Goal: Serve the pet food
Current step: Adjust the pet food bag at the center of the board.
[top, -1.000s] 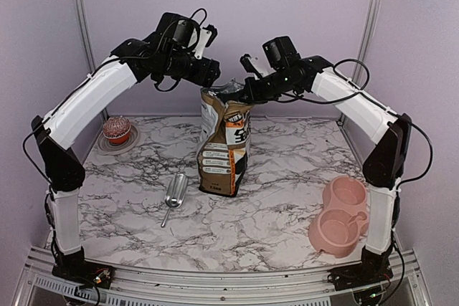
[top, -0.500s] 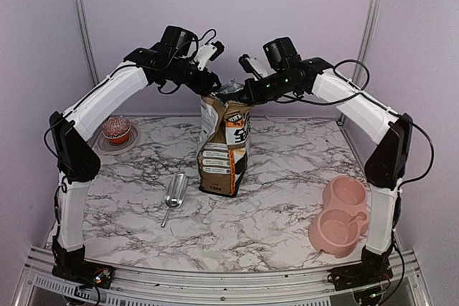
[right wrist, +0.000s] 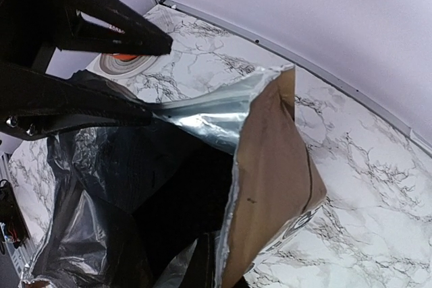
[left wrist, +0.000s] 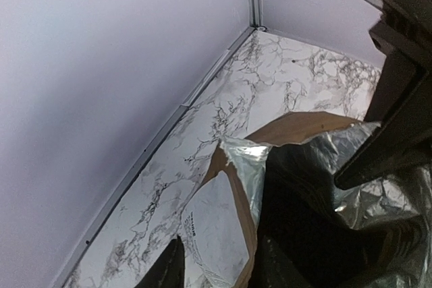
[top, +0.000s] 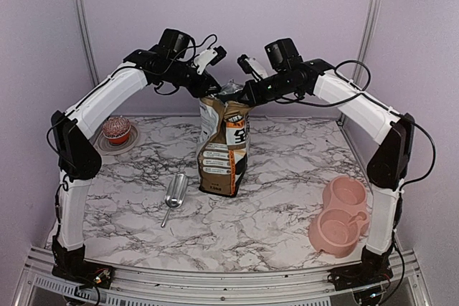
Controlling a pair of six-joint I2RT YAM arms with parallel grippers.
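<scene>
The brown-and-black pet food bag (top: pixel 224 145) stands upright mid-table, its top torn open. Its foil-lined inside is dark and no kibble shows. My left gripper (top: pixel 210 93) is at the bag's left rim. In the left wrist view the left gripper (left wrist: pixel 216 261) is open, one finger outside the bag (left wrist: pixel 223 227) and one inside. My right gripper (top: pixel 242 97) is at the right rim. In the right wrist view the right gripper (right wrist: pixel 226 274) is shut on the wall of the bag (right wrist: pixel 277 166), one finger inside.
A metal scoop (top: pixel 174 191) lies on the marble table left of the bag. A pink double bowl (top: pixel 341 216) sits at the front right. A reddish mesh ball on a small dish (top: pixel 117 131) sits at the back left. Walls close the back and sides.
My left arm has swung right and down, and its gripper has come from above the bag onto the left rim. The right gripper has stayed on the right rim.
</scene>
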